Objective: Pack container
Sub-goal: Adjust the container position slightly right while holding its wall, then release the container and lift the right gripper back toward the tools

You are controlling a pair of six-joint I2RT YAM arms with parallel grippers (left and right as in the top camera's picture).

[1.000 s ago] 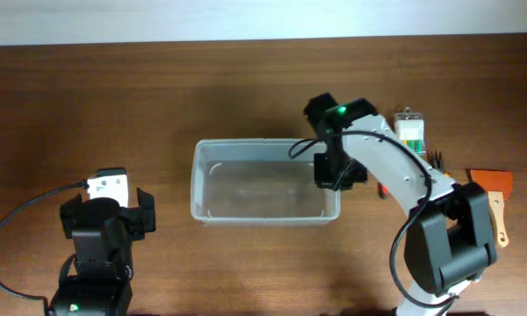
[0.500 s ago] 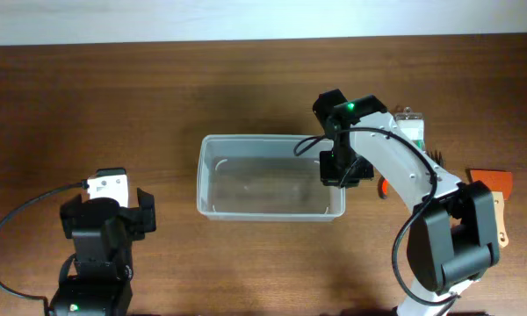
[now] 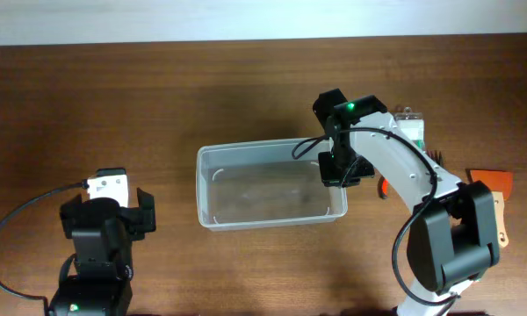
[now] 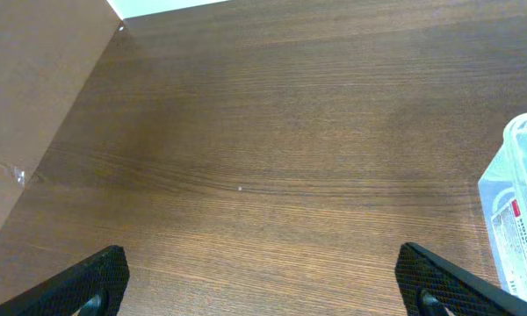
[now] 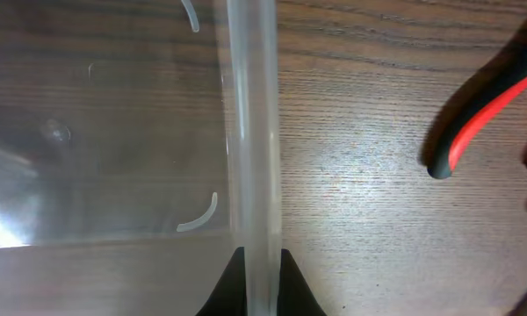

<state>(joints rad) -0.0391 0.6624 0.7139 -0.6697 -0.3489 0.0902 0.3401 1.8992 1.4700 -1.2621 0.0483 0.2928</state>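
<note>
Clear plastic container point(image 3: 255, 189) dragged rightward by right pincer point(image 5: 259, 263).

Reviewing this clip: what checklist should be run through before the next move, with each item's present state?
1. Grip: right end effector shut on the container at its right wall: ok.
2. Room: container holds nothing inside: ok.
3. Left end effector open and apart from the container: ok.
4. Pliers untouched, lying on the table right of the container: ok.
5. Scraper packed: not ok, it lies outside on the table.
6. Container base flat on the table: cannot tell.
</note>
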